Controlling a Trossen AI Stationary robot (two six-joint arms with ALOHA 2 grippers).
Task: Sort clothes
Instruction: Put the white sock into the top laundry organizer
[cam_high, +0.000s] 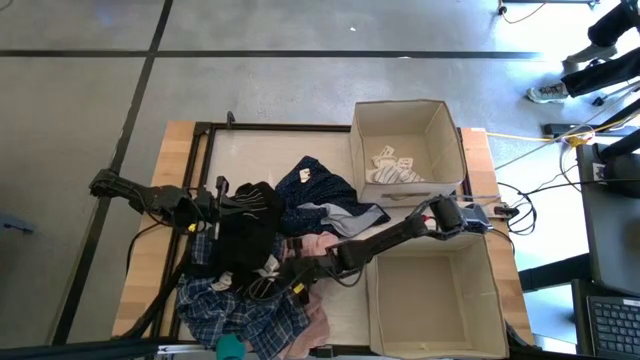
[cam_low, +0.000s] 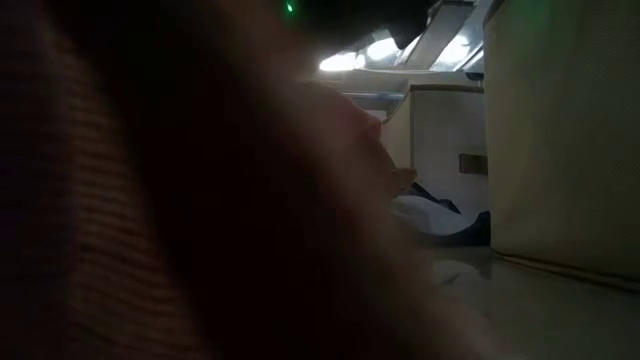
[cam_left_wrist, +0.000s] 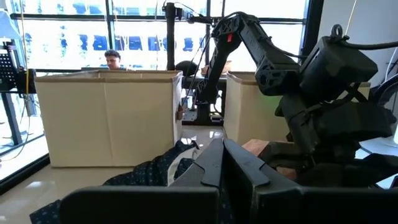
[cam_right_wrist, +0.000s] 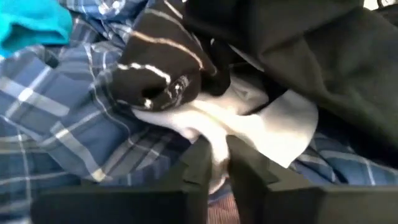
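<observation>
The clothes lie in a pile at the table's near left: a black garment (cam_high: 247, 232), a navy one (cam_high: 315, 187), grey-blue cloth (cam_high: 345, 213), pink cloth (cam_high: 318, 243), a blue-white plaid shirt (cam_high: 235, 312) and a small teal piece (cam_high: 230, 347). My right gripper (cam_right_wrist: 216, 163) reaches into the pile (cam_high: 290, 272) and is shut on a cream-white cloth (cam_right_wrist: 255, 121) that lies under a black striped piece (cam_right_wrist: 158, 74). My left gripper (cam_left_wrist: 222, 163) is shut at the black garment's far left edge (cam_high: 224, 196). Nothing shows between its fingers. My right gripper pinches a fold at the cream-white cloth's edge (cam_right_wrist: 214, 140) between its two fingers, coming at a slant from the table's right side. The cloth lies slack on the plaid shirt (cam_right_wrist: 74, 124), with the black garment (cam_right_wrist: 323, 68) over its far part. My left gripper: whether it touches the black garment, I cannot tell.
Two beige boxes stand at the right: the far one (cam_high: 360, 150) holds cream-white cloth (cam_high: 395, 168), the near one (cam_high: 372, 300) shows a bare floor. In the low view, cloth close to the camera (cam_low: 180, 200) hides most of the table. A person (cam_left_wrist: 112, 60) sits beyond the table.
</observation>
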